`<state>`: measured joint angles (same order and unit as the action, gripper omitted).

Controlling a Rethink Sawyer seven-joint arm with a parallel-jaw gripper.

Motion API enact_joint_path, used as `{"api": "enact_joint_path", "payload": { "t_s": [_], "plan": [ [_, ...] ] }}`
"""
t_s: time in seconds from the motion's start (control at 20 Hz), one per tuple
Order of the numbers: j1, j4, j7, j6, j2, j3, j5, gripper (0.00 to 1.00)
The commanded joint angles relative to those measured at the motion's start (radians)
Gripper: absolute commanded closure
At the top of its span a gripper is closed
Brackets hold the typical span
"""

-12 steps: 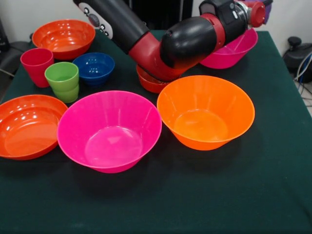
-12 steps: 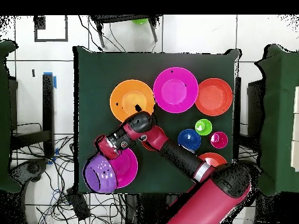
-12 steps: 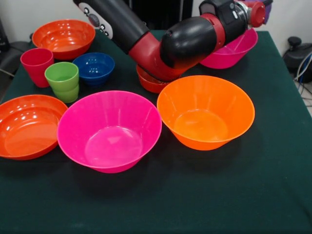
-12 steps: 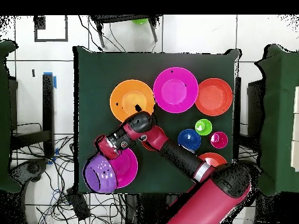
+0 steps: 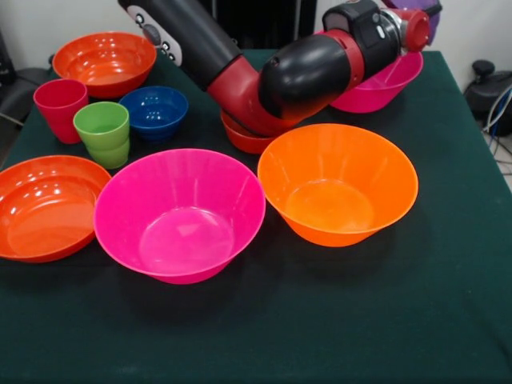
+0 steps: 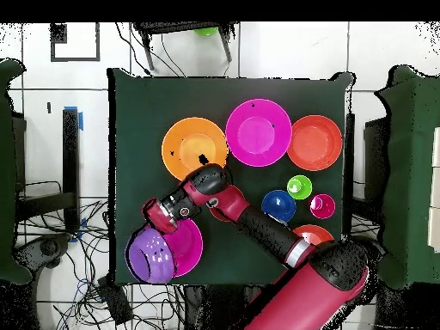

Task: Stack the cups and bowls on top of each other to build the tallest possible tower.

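My gripper is at the table's far right corner, shut on the rim of the medium purple bowl, which hangs over an upright hot pink bowl. In the overhead view the gripper and the purple bowl overlap that pink bowl. A second hot pink bowl and the large orange bowl stand side by side at the front. The red cup, the green cup and the small blue bowl cluster at the left. A small red-orange bowl lies under my elbow.
Shallow red-orange bowls sit at the front left and the back left. My arm stretches across the table's back half. All bowls but the purple one stand upright and apart on the dark green cloth. Chairs and cables surround the table.
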<state>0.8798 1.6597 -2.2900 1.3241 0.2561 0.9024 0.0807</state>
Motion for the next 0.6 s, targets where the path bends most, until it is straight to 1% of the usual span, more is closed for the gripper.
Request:
{"api": "enact_joint_path", "payload": {
  "t_s": [0.05,0.25,0.6],
  "plan": [
    [-0.032,-0.162,0.172,-0.022,0.070,-0.096,0.004,1.00],
    [-0.052,-0.188,0.189,-0.040,0.081,-0.092,0.009,1.00],
    [-0.060,-0.186,0.205,-0.076,0.104,-0.098,0.018,1.00]
  ]
}}
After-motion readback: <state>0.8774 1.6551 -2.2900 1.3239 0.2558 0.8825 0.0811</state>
